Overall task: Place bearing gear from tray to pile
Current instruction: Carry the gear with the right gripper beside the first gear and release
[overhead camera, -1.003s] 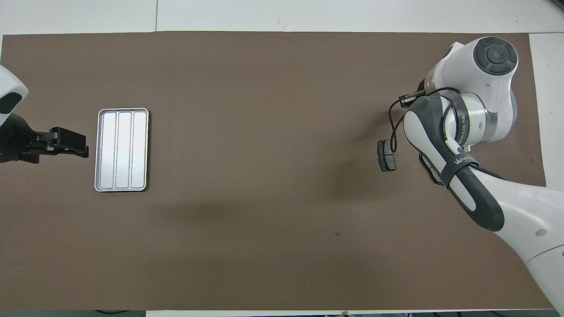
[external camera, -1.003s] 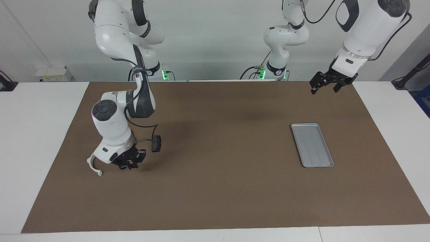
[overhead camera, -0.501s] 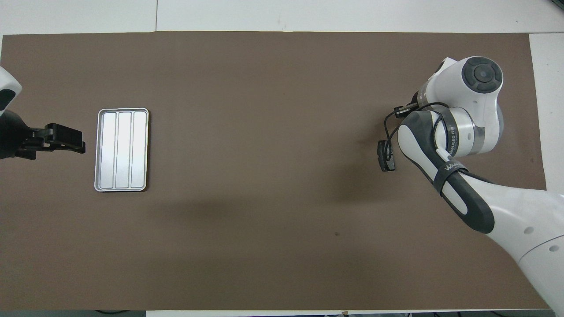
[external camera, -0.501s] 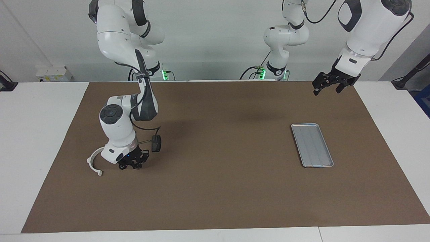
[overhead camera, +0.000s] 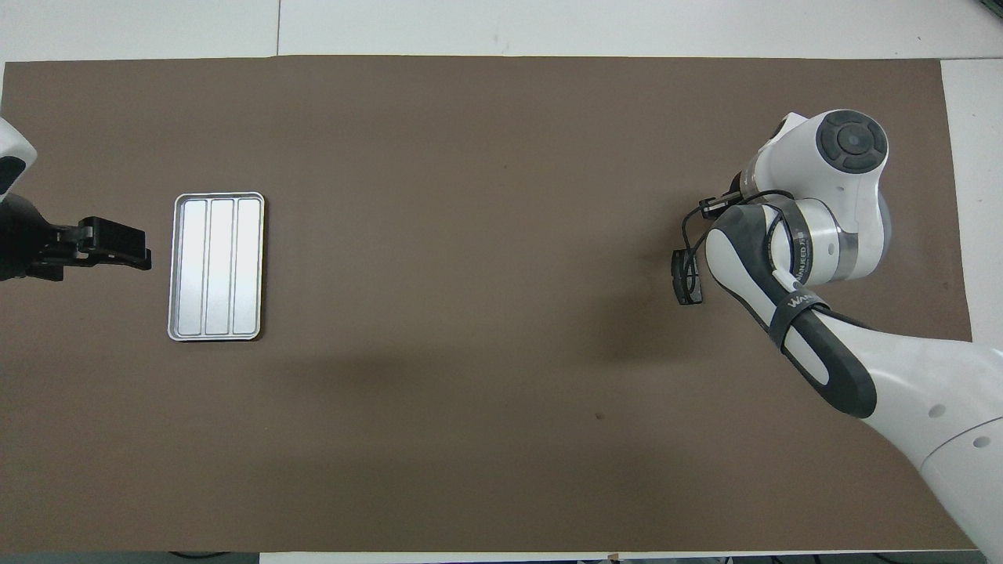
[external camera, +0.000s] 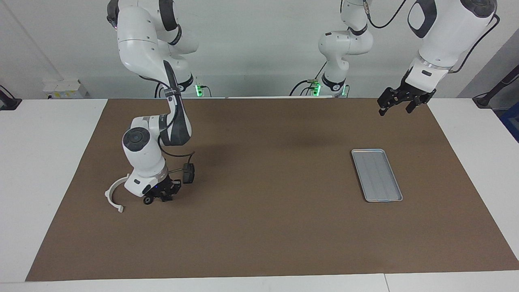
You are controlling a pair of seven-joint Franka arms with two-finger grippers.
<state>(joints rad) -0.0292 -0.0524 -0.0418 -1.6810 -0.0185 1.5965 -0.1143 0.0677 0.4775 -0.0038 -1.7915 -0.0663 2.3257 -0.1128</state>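
The silver tray lies bare on the brown mat at the left arm's end; it also shows in the overhead view. The pile lies at the right arm's end: a white half-ring bracket and a dark brake-pad piece, which also shows in the overhead view. My right gripper is low over the mat between bracket and pad. A small dark round part shows at its tips; I cannot tell whether it is held. My left gripper waits raised and open, beside the tray on its outer side.
The brown mat covers most of the white table. In the overhead view the right arm's wrist hides the bracket, the second pad and the right gripper.
The right arm's wrist swung a little toward the table's middle and straightened over the pile, uncovering more of the bracket. The left gripper hardly moved.
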